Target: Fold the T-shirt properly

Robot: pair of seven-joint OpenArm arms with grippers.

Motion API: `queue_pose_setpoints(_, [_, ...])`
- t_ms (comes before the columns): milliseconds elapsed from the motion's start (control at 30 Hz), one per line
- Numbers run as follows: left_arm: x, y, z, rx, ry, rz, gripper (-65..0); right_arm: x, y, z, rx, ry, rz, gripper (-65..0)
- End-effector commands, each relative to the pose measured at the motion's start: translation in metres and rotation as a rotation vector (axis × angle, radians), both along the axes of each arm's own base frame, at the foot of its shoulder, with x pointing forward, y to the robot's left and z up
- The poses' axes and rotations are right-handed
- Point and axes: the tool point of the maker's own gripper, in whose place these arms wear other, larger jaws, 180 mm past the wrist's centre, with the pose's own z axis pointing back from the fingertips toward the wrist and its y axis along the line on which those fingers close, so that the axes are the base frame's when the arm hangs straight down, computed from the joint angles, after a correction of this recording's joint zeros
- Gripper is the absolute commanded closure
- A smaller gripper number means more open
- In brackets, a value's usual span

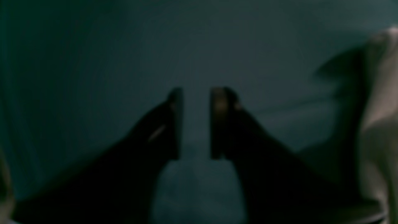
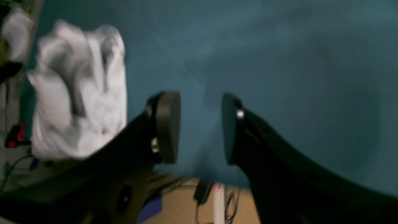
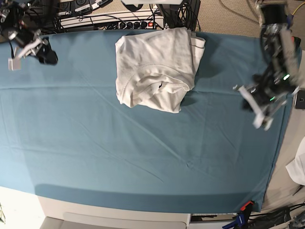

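The white T-shirt [image 3: 155, 67] lies bunched in a rough, creased heap at the far middle of the table. It shows as a blurred white lump [image 2: 77, 93] in the right wrist view and as a pale strip [image 1: 382, 109] at the right edge of the left wrist view. My right gripper [image 3: 46, 56] hovers over the far left corner, well clear of the shirt. Its jaws [image 2: 200, 124] stand open with only teal cloth between them. My left gripper [image 3: 253, 106] hangs to the right of the shirt, apart from it. In its own dark, blurred view the gripper [image 1: 196, 102] shows a narrow empty gap.
A teal sheet [image 3: 143, 157] covers the whole table. Behind the far edge lie a power strip and tangled cables [image 3: 119, 21]. A small white cloth [image 3: 298, 167] hangs off the right side, with a red clamp [image 3: 245, 206] at the near right corner.
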Motion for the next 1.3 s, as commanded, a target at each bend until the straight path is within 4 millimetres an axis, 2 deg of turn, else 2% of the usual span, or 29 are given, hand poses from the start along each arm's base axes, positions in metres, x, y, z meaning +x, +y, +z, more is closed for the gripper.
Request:
queue_pose_setpoints(0, [-0.002,0.013,0.018,0.011,-0.050,0.021,-4.1,-0.001,-0.004,0.011,-0.004,-0.034,-0.001,-22.9])
queue_pose_setpoints(100, [-0.040,0.041,0.027,0.026,-0.048,0.101,-2.3,-0.022,-0.001,0.003,0.016,0.020,-0.005,-22.9])
queue_pose_setpoints(233, [-0.104,0.069,0.030,0.075,0.019,0.174,-2.3,-0.052,0.003,-0.009,0.033,0.100,-0.016,-22.9])
queue_pose_setpoints(300, [-0.136,0.075,0.025,0.073,0.078,0.205,-2.3,-0.064,0.005,-0.013,0.041,0.135,-0.022,-22.9])
queue_pose_setpoints(367, [-0.167,0.072,0.016,0.049,0.154,0.199,-2.3,-0.075,0.007,-0.017,0.049,0.161,-0.028,-22.9])
queue_pose_setpoints(467, [-0.211,0.052,0.001,-0.033,0.284,0.162,-2.3,-0.086,0.009,-0.021,0.059,0.189,-0.036,-22.9])
queue_pose_setpoints(533, [-0.232,0.035,-0.002,-0.104,0.342,0.111,-2.3,-0.091,0.010,-0.022,0.060,0.205,-0.037,-21.8])
queue_pose_setpoints(700, [-0.268,0.011,-0.005,-0.190,0.436,0.036,-2.3,-0.093,0.010,-0.023,0.060,0.211,-0.037,-10.5])
queue_pose_setpoints(833, [-0.296,-0.010,-0.012,-0.252,0.530,0.005,-2.3,-0.093,0.010,-0.023,0.060,0.211,-0.037,-9.0])
queue_pose_setpoints(967, [-0.324,-0.044,-0.029,-0.362,0.630,-0.052,-2.4,-0.095,0.011,-0.027,0.055,0.230,-0.028,-9.0])
queue_pose_setpoints(1133, [-0.351,-0.096,-0.055,-0.535,0.694,-0.159,-2.4,-0.112,0.031,-0.054,0.106,0.334,0.017,-9.0])
queue_pose_setpoints(1200, [-0.362,-0.106,-0.070,-0.544,0.746,-0.183,-2.4,-0.123,0.042,-0.069,0.152,0.390,0.028,-9.0])
queue_pose_setpoints(1267, [-0.367,-0.112,-0.087,-0.528,0.768,-0.199,-2.4,-0.143,0.049,-0.090,0.177,0.487,0.038,-9.0])
